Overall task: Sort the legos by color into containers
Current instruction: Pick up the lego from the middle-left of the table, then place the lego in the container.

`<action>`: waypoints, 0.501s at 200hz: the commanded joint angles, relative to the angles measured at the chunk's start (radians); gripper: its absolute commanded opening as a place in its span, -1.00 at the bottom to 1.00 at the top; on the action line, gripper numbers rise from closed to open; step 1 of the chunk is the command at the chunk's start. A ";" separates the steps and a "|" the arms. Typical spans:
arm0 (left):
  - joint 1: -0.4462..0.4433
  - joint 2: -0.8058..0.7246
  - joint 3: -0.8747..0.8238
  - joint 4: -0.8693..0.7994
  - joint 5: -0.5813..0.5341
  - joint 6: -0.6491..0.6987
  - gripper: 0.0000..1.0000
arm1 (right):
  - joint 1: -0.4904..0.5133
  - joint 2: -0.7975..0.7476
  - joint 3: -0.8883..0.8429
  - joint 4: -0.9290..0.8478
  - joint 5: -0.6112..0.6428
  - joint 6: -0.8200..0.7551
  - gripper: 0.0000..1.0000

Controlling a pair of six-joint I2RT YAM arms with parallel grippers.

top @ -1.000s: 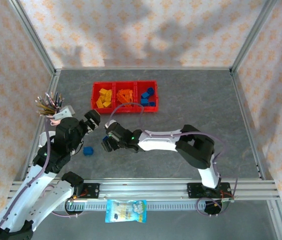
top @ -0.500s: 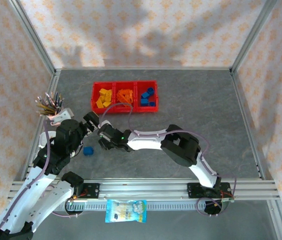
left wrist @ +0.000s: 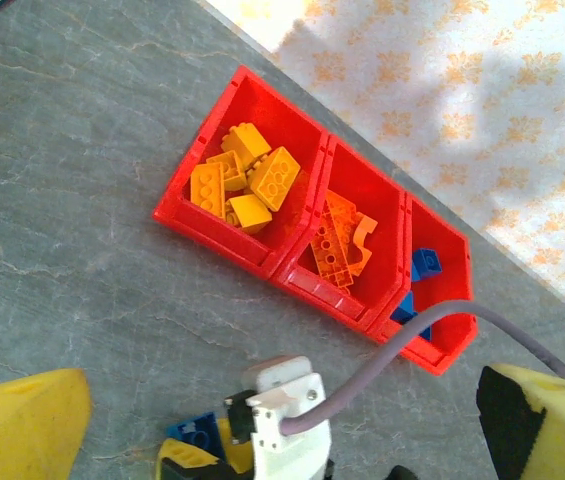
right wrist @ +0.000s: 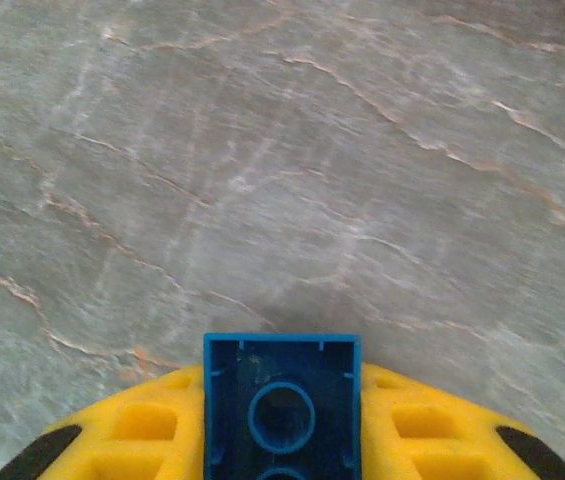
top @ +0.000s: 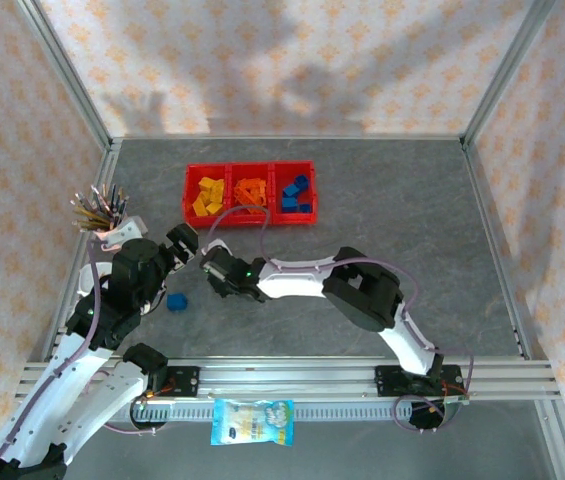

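Right claw [top: 214, 275] is now clamping a blue brick [right wrist: 282, 400]. Its jaws were standing partly open a second ago and have been closing since. The wrist cam is showing the brick's hollow underside sitting square between the yellow fingers [right wrist: 142, 435]. The arm has also been folding its elbow in while closing. The claw is sitting on the near side of the bins [top: 250, 165], roughly in line with their yellow-end compartment. I can't tell whether the brick is leaving the tabletop [right wrist: 282, 150] yet.

Left claw [top: 184, 243] is hanging wide open and carrying nothing, jaws unchanged over the second. It's also on the near side of the bins, just outboard of the yellow end.

A second blue brick [top: 176, 301] is lying loose, farther out on the near side of the bins than either claw. It hasn't shifted.

The bins are already holding yellow bricks [left wrist: 247, 180] at one end, orange pieces [left wrist: 337, 240] in the middle and blue bricks [left wrist: 424, 263] at the other end.

Reading it as:
- **Pick:** this one is looking done.
- **Next move:** it's needing a lift and a carry along the whole row to the blue end.
- **Remaining:** I'm seeing only that one loose blue after this, so the sort is getting close to finished.
- **Risk:** the right arm's grey cable [left wrist: 442, 320] is looping over the bins' near wall and may be worth watching during the carry.
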 commanded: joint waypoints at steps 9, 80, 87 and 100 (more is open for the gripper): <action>0.011 0.019 0.002 0.039 0.015 0.017 0.99 | -0.050 -0.163 -0.079 0.004 0.014 0.053 -0.44; 0.011 0.149 0.019 0.189 0.098 0.071 0.99 | -0.261 -0.349 -0.162 -0.043 0.090 0.122 -0.44; 0.011 0.163 0.020 0.202 0.102 0.073 0.99 | -0.287 -0.351 -0.160 -0.039 0.092 0.120 -0.44; 0.011 0.191 0.022 0.226 0.113 0.076 0.99 | -0.334 -0.340 -0.147 -0.030 0.092 0.112 -0.44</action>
